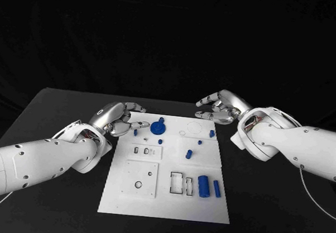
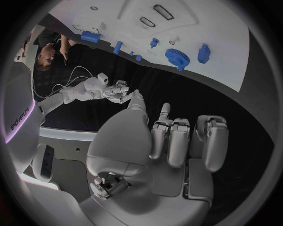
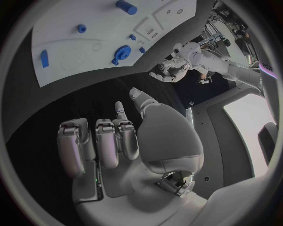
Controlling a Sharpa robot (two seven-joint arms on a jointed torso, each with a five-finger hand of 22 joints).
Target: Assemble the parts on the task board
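The white task board [image 1: 127,199] lies flat at the middle of the black table [image 1: 271,217], carrying blue parts: a gear [image 1: 159,128] near its far edge, small pegs [image 1: 189,152] around the centre, and a large cylinder [image 1: 204,186] just beside a slimmer one [image 1: 217,189] toward its right side. The left hand [image 1: 119,118] hovers at the board's far-left corner, fingers curled inward, holding nothing. The right hand [image 1: 217,107] hovers just beyond the far edge, fingers likewise curled and empty.
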